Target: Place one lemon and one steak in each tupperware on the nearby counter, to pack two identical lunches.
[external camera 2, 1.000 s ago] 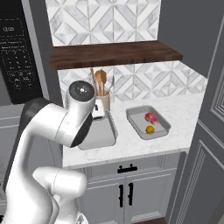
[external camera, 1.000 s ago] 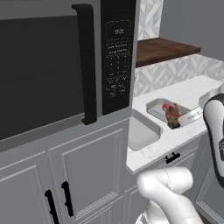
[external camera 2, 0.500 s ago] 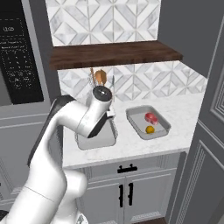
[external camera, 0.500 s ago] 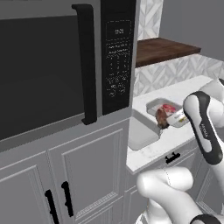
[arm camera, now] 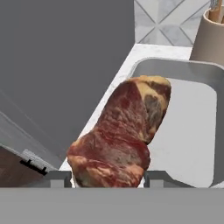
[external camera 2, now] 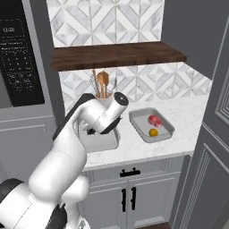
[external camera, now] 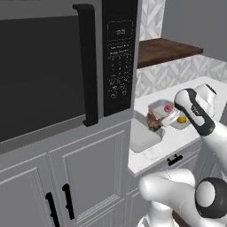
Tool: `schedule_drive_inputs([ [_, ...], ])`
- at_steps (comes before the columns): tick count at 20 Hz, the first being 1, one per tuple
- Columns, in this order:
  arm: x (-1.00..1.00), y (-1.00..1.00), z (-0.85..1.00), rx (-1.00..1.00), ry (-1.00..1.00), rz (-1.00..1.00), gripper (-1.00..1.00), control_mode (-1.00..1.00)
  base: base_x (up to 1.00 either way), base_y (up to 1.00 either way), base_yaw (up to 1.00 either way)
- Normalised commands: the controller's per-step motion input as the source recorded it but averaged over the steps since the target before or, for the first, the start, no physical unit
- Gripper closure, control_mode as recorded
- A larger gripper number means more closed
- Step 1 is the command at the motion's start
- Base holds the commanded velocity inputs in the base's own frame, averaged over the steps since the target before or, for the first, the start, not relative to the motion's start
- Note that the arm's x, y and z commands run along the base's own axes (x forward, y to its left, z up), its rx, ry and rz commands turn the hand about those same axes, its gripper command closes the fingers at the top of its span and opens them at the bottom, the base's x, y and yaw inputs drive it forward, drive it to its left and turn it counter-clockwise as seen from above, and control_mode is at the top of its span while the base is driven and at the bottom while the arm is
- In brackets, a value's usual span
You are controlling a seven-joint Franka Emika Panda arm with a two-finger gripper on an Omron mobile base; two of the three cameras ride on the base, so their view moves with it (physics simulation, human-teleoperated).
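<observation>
Swinging over from the right side of the tabletop (external camera 2: 188, 116), my arm now has the steak (arm camera: 120, 135) hanging over the near-left corner of the empty tupperware (arm camera: 192, 113), so that's the big change from a second ago when the wrist was still up by the far edge. My claw (arm camera: 107, 177) is clamped on the steak's near end, one fingertip (arm camera: 59, 178) on each side of it, and the meat sticks out ahead toward 12 o'clock, tilted a bit to 1.

Progress check: the other tupperware (external camera 2: 151, 125) already looks done to me, with a steak piece (external camera 2: 154, 119) at its 12 o'clock end and a lemon (external camera 2: 153, 132) just toward 6 from it. So one lunch packed, I'd say.

This tray I'm over has nothing lying in it as far as the hand view shows. What's left, by my reckoning: let go of this steak inside the rim, then fetch a second lemon for it. Can't spot a spare lemon anywhere from here.

Further out there's the utensil holder (external camera 2: 102, 96) at about 1 o'clock past the tray, the wooden shelf (external camera 2: 117, 54) above, and the microwave (external camera: 62, 71) off to my left.
</observation>
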Motion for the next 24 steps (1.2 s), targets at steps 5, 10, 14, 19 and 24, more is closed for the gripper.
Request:
schedule_drive_inputs([
  [5, 0.86, 0.04, -0.42, 0.00, 0.08, 0.05, 1.00, -1.00, 0.00, 0.00, 0.00],
  [10, 0.39, 0.06, -0.43, 0.01, 0.02, 0.10, 1.00, -1.00, 0.00, 0.00, 0.00],
  [14, 0.30, 0.19, -0.44, 0.02, 0.00, 0.09, 1.00, -1.00, 0.00, 0.00, 0.00],
  [19, 0.50, 0.14, -0.29, 0.00, 0.00, 0.02, 1.00, -1.00, 0.00, 0.00, 0.00],
  [24, 0.13, 0.04, -0.42, 0.00, 0.00, 0.05, 1.00, -1.00, 0.00, 0.00, 0.00],
])
